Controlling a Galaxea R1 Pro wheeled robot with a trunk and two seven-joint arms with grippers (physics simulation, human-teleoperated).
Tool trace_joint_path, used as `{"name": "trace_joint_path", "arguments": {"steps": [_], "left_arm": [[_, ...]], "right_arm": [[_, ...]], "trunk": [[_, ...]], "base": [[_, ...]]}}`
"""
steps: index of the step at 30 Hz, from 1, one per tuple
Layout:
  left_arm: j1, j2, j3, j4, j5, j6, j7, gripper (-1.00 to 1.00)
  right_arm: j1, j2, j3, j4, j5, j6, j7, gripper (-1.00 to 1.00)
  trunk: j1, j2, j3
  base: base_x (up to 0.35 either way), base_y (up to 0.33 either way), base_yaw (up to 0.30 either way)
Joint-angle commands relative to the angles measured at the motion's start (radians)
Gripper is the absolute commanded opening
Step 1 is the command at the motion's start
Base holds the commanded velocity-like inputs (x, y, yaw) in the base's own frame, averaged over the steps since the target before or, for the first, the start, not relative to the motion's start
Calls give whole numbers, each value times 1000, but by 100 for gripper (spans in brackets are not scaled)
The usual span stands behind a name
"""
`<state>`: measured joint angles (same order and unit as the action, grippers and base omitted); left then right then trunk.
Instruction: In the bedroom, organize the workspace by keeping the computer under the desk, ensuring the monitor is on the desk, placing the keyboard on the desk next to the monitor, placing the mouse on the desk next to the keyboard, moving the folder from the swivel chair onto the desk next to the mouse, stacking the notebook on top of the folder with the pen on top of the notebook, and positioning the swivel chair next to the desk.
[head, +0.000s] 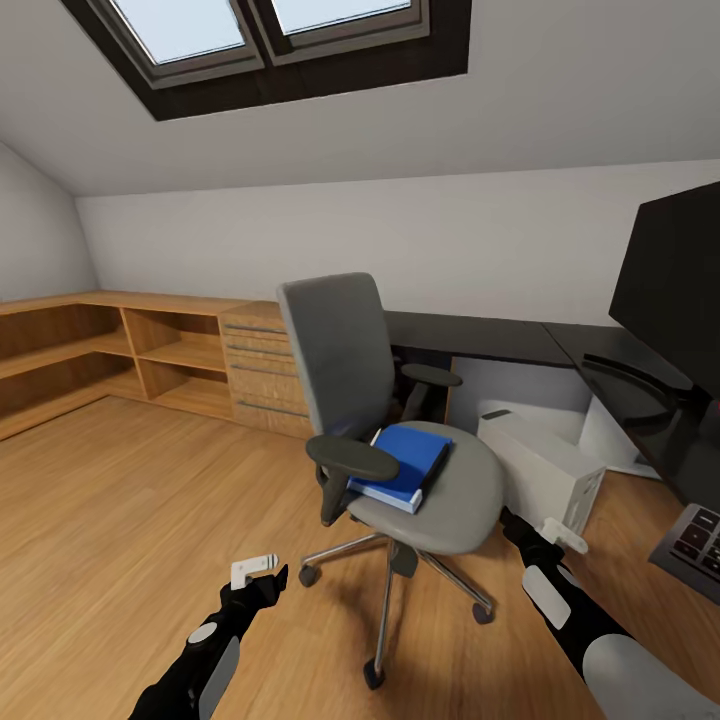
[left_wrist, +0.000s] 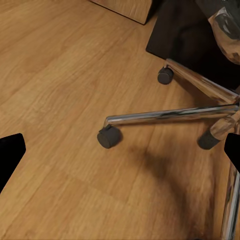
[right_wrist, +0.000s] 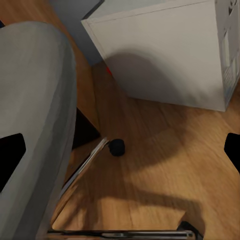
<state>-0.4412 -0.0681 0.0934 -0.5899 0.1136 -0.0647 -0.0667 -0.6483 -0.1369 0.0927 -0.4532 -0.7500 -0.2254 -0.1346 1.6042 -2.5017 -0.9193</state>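
The swivel chair (head: 400, 430) stands mid-floor, left of the dark desk (head: 520, 340), with the blue folder (head: 405, 465) lying on its grey seat. The white computer (head: 540, 470) sits on the floor by the desk, the monitor (head: 670, 290) up on top at right. Left gripper (head: 255, 572) hangs low over the wood floor (head: 120, 500), fingers spread wide and empty; right gripper (head: 562, 535) sits beside the seat's right edge, fingers apart too

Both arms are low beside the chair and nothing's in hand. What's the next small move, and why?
Probably raise the right end effector toward the blue folder on the swivel chair seat. The folder lies flat there with a black item along its edge, untouched; both end effectors sit open and empty, and the right one is nearer the folder than the left end effector.
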Motion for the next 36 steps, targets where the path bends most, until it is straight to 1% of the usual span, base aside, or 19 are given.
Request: {"name": "trace_joint_path", "arguments": {"steps": [1,9,18,36], "left_arm": [[-1,-1,5,1,9,-1,-7,100],[-1,-1,5,1,9,-1,-7,100],[-1,-1,5,1,9,-1,-7,100],[-1,-1,5,1,9,-1,-7,100]], "right_arm": [[-1,-1,9,-1,-8,-4,-6,100],[-1,0,9,-2,-8,-5,-6,100],[-1,1,7,-2,-8,-5,-6,100],[-1,0,7,-2,-8,-5,-6,100]], "trunk": [[0,0,-1],[0,0,-1],[0,0,-4],[0,0,-5]], "base": [[16,0,0],[5,0,6],[0,0,93],[0,0,6]]}}
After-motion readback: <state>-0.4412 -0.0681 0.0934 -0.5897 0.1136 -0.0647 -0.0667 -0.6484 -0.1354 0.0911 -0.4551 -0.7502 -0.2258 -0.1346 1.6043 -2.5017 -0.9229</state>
